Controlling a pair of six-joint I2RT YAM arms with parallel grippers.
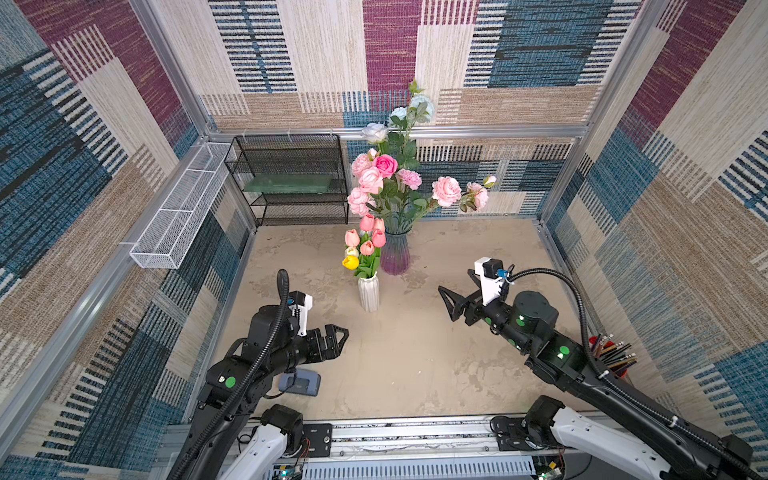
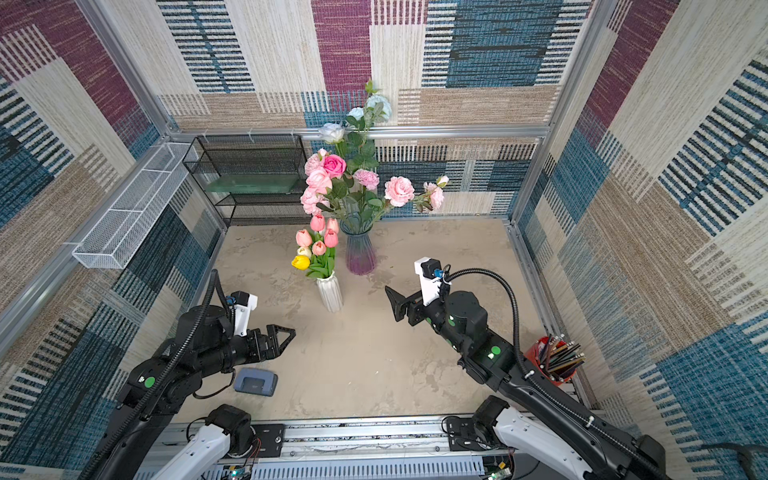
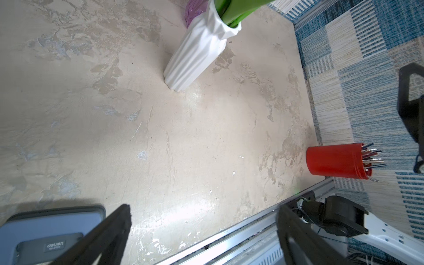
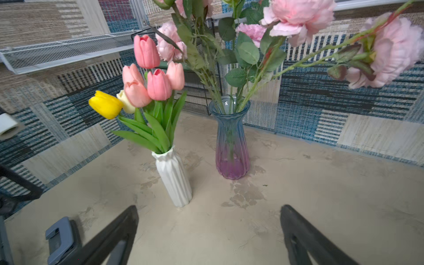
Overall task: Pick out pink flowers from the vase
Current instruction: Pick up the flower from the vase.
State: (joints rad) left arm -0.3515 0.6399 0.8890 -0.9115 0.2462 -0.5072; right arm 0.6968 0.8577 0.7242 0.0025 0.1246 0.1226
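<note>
White wire mesh forms the basket [image 1: 174,220] fixed to the left wall, with a black wire shelf [image 1: 291,178] standing beside it at the back of the beige tabletop [image 1: 415,365]. Next comes the left gripper [image 1: 343,338], poised above the tabletop with its jaws spread wide and nothing between them; a grey-blue hole punch [image 1: 301,382] lies just beneath its arm. At centre, a white ribbed vase [image 1: 369,293] holds the salmon-pink tulips [image 1: 368,237] together with one yellow tulip [image 1: 350,262] and a cream tulip [image 1: 351,251]. Just behind it, not touching, stands a glass vase [image 1: 395,255], blue at the neck and purple at the base, carrying the pink peonies [image 1: 446,191], a hot-pink rose [image 1: 385,165] and, tallest of all, pale blue-white roses [image 1: 375,132]. Two peony stems lean out to the right. All of these blooms stand in their vases. Farther right, the right gripper [image 1: 445,303] hovers above the tabletop near the glass vase, pointed toward both vases, its jaws likewise gaping and empty. A red cup [image 3: 332,160] of pencils [image 2: 561,353] stands in the near right corner, close beside that arm.
</note>
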